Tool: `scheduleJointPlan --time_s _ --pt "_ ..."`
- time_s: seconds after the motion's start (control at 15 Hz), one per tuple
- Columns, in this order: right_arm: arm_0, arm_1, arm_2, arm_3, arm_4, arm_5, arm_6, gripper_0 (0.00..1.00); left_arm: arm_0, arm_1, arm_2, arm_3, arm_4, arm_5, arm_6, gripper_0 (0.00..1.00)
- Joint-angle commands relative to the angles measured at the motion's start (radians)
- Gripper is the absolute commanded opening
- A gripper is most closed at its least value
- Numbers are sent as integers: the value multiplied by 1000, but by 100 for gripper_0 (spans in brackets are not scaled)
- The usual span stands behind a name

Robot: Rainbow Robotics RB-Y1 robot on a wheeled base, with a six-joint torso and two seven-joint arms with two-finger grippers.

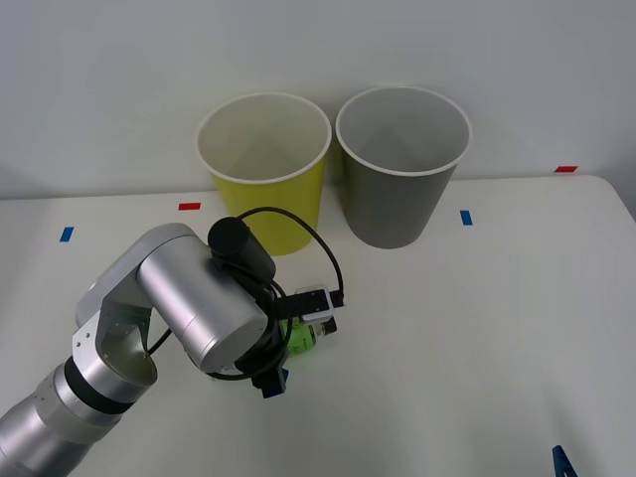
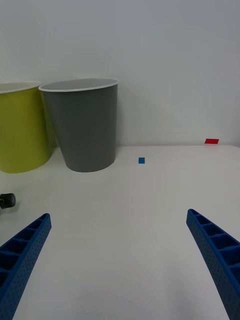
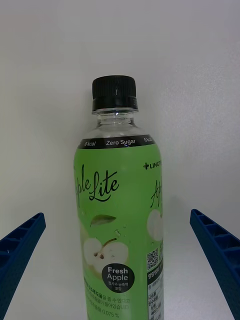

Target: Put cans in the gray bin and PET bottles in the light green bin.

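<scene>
Now the left gripper (image 1: 288,350) straddles the PET bottle (image 1: 304,336), fingers apart, nothing clamped yet.

From the front, the bottle lies on the white table (image 1: 477,328) in front of the light green bin (image 1: 264,169), nearer the robot, with the gray bin (image 1: 401,164) standing just beside that bin. The left arm covers most of the bottle, so the left gripper is plainly the nearer one; the right gripper (image 1: 563,463) sits well off at the table's near edge. In the right wrist view its blue fingers (image 2: 22,250) stand wide apart on nothing, and the black cap (image 2: 7,200) peeks in short of the light green bin (image 2: 20,127) and gray bin (image 2: 85,125). In the left wrist view the bottle (image 3: 119,225) lies between the spread fingers (image 3: 20,242), its long axis running straight away from the gripper, cap (image 3: 114,93) at the far end; clear neck, bright green and white apple label, black screw cap.
</scene>
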Motion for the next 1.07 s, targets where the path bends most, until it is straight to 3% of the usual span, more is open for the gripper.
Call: scheduleJointPlan --time_s 0.07,0.6,1.07 --pt "0 0 0 0 0 0 0 94 -12 -20 0 46 -4 2 -3 100" --pt "0 0 0 0 0 0 0 94 -42 -103 24 156 -33 32 22 100" --pt "0 0 0 0 0 0 0 94 -43 -115 34 199 -41 34 29 100"
